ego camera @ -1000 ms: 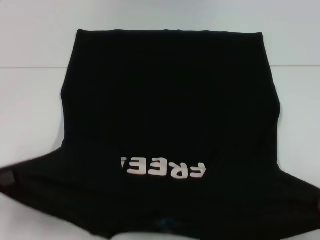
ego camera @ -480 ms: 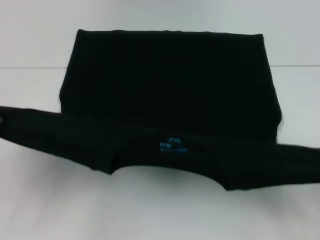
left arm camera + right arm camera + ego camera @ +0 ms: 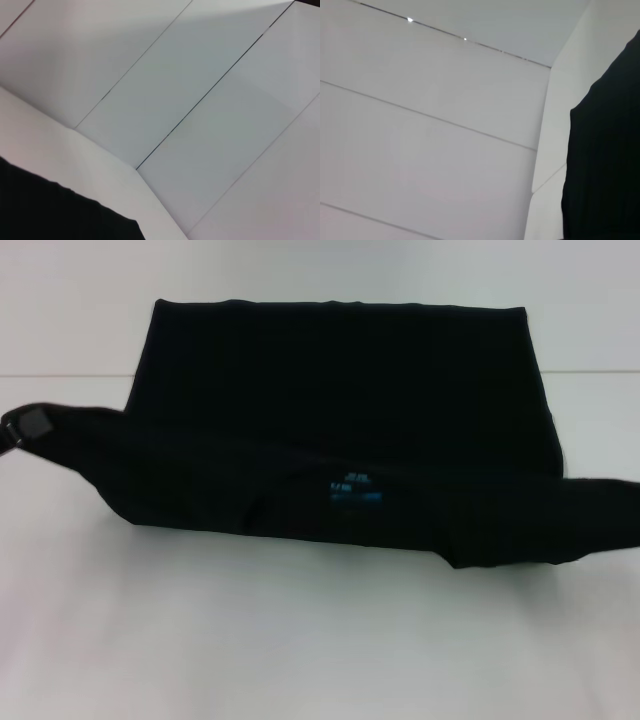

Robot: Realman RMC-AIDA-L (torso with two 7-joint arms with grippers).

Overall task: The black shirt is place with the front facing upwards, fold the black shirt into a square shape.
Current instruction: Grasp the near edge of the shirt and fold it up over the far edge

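Here the black shirt (image 3: 340, 390) (near edge lifted) hangs from the left tool (image 3: 22, 427), grip unclear

Black shirt (image 3: 340, 420) spread across the white table (image 3: 300, 640), its near part lifted and doubled over the body.

The raised band of cloth stretches from the left gripper (image 3: 18, 428) at the left edge to the right edge of the view. A small blue neck label (image 3: 352, 489) shows near the middle of the fold.

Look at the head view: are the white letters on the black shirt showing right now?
No, the black shirt shows only plain dark cloth and a small blue neck label, with no white letters.
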